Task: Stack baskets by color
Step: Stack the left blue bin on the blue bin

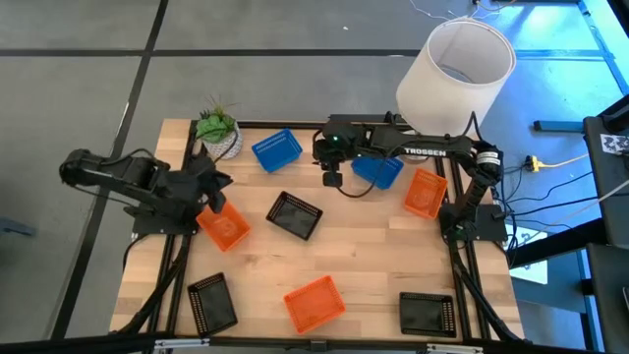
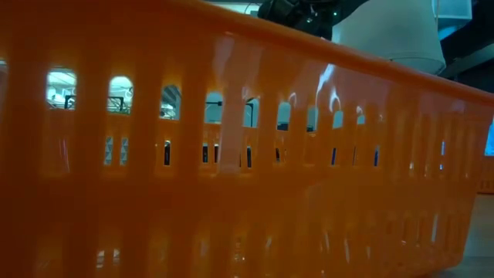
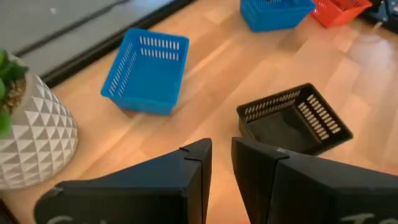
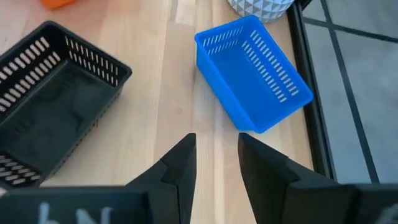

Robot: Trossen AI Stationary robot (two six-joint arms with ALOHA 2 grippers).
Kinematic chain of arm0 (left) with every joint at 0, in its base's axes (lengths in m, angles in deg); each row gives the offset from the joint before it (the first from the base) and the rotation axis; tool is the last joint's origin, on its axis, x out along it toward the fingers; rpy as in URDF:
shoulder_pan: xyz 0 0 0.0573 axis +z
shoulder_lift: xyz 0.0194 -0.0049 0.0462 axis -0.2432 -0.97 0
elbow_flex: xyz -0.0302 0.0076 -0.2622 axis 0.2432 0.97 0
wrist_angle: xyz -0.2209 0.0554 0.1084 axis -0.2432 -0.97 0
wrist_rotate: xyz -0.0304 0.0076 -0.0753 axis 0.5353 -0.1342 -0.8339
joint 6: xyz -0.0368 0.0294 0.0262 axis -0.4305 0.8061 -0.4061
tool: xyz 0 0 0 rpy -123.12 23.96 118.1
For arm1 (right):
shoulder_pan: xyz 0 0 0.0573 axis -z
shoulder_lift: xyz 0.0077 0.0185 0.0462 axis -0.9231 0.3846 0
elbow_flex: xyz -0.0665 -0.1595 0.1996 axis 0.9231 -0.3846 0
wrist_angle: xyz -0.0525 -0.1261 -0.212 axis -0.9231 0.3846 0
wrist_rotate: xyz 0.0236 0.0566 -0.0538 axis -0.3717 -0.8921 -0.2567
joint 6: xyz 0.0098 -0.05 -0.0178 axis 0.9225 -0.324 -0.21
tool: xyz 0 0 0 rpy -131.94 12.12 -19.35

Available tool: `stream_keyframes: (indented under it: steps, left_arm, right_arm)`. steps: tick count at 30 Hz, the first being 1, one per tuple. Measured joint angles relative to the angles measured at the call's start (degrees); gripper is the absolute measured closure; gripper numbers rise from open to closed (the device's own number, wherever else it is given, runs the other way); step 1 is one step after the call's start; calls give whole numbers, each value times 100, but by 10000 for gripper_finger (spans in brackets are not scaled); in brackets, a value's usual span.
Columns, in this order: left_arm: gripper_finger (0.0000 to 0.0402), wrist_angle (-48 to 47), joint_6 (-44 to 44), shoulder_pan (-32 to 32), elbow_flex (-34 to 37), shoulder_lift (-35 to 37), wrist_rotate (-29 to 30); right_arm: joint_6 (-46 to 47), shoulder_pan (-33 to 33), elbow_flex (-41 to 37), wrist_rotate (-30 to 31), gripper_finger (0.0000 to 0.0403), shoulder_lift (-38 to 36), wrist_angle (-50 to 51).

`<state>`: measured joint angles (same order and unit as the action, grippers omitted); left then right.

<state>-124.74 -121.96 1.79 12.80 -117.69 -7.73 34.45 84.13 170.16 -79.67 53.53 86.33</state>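
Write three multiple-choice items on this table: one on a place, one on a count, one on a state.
1. What lies beside the white faceted plant pot?
A. a blue plastic mesh basket
B. a black basket
C. a lamp

2. How many orange plastic mesh baskets show in the high view?
A. one
B. two
C. three

3. The right pincer is:
A. open and empty
B. shut on a basket
C. out of view

Key: A, the blue one sits next to it; C, one by each arm and one apart; A, its gap holds nothing.
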Motion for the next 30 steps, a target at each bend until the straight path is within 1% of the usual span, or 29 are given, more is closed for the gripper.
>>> stream_keyframes:
  steps: [2, 5, 8, 11, 15, 17, 20, 23, 26, 30]
  left_arm:
    - [347, 28, 40, 179, -115, -47, -157]
    - [347, 157, 50, 308, -179, -37, -148]
    - [347, 400, 75, 341, -183, -34, -70]
    - [347, 594, 73, 340, -183, -36, 6]
    - [347, 744, 290, 338, -183, -40, 172]
    - [347, 797, 403, 338, -183, -41, 230]
    - [347, 813, 429, 340, -181, -41, 139]
    - [347, 814, 641, 377, -183, -127, -54]
    - [347, 802, 989, 526, -181, -404, -324]
    - [347, 799, 1581, 724, -181, -874, -950]
  right_arm:
    - [-35, -11, 0, 1, 285, -8, 62]
    - [-96, -11, 0, -2, 285, -10, 257]
    - [-555, -11, -1, -48, 285, -10, 465]
    - [-872, -11, -2, -49, 285, -10, 453]
    - [-959, -13, -2, -73, 285, -10, 455]
    - [-1075, -11, -2, -177, 285, -12, 454]
    - [-1201, -11, -2, -376, 285, 16, 302]
    - [-959, -23, -2, -542, 285, 76, 147]
    - [-350, -29, -4, -502, 285, 97, 155]
    - [455, -35, -2, -686, 285, 97, 403]
